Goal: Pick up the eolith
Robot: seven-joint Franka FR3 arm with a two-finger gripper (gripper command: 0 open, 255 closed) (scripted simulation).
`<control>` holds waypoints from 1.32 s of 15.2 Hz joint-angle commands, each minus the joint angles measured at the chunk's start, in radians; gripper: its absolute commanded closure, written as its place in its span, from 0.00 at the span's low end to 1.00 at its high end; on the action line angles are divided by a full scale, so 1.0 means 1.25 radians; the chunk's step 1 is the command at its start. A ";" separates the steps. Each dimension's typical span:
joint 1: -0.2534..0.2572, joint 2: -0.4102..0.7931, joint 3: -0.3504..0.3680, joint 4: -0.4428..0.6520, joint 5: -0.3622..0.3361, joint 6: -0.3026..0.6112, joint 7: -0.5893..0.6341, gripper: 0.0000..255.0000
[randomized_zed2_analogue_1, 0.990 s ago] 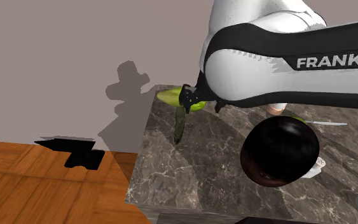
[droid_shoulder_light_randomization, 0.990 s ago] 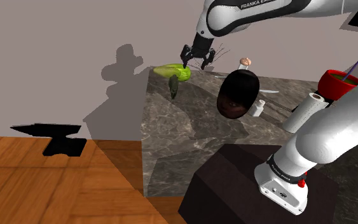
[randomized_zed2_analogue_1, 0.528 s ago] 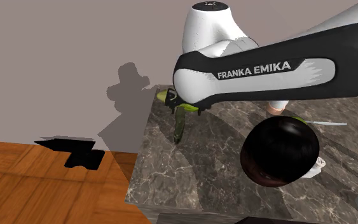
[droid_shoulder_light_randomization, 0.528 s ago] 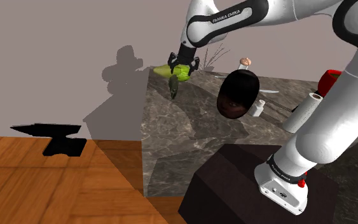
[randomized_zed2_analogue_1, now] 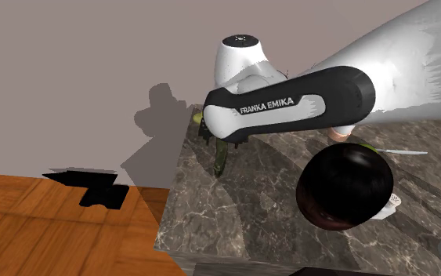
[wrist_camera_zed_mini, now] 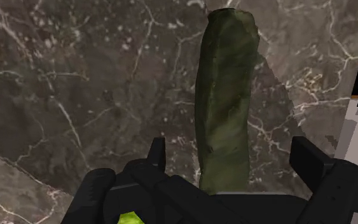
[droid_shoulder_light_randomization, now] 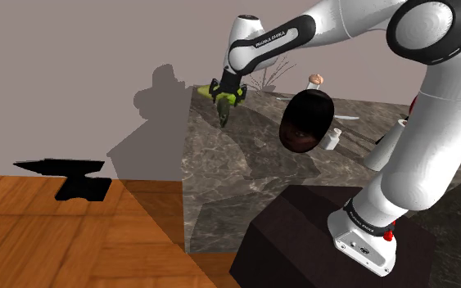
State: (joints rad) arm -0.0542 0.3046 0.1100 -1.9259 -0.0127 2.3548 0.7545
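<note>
Hovering over the olive-green eolith, the hand gapes wide, straddling it untouched, seemingly lined up to clamp its narrow sides.

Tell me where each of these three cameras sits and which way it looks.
Shoulder view: beside and behind the stand, looking down across the marble table; shows stand, arm and gripper.
Second exterior view: closer in, facing much the same way; shows the arm's lettered link.
Wrist view: on the gripper, looking down at the dark green eolith between the open fingers.
Shared: both exterior views show eolith, table, wall.
</note>
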 commanded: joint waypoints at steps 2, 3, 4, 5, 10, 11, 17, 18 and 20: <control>0.000 0.019 -0.002 -0.005 -0.002 0.024 -0.001 0.00; 0.000 0.023 -0.002 -0.007 -0.002 0.030 -0.001 0.00; 0.000 0.023 -0.002 -0.007 -0.002 0.030 -0.001 0.00; 0.000 0.023 -0.002 -0.006 -0.002 0.030 -0.001 0.00; 0.000 0.022 -0.002 -0.007 -0.002 0.029 -0.001 1.00; 0.000 0.022 -0.002 -0.007 -0.002 0.029 -0.001 1.00; -0.001 0.011 -0.001 0.000 -0.001 0.011 -0.001 1.00; -0.001 0.005 -0.001 0.003 0.000 0.002 -0.002 1.00; -0.002 -0.006 0.000 0.011 0.001 -0.016 -0.002 1.00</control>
State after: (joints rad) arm -0.0564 0.3028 0.1095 -1.9200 -0.0114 2.3468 0.7513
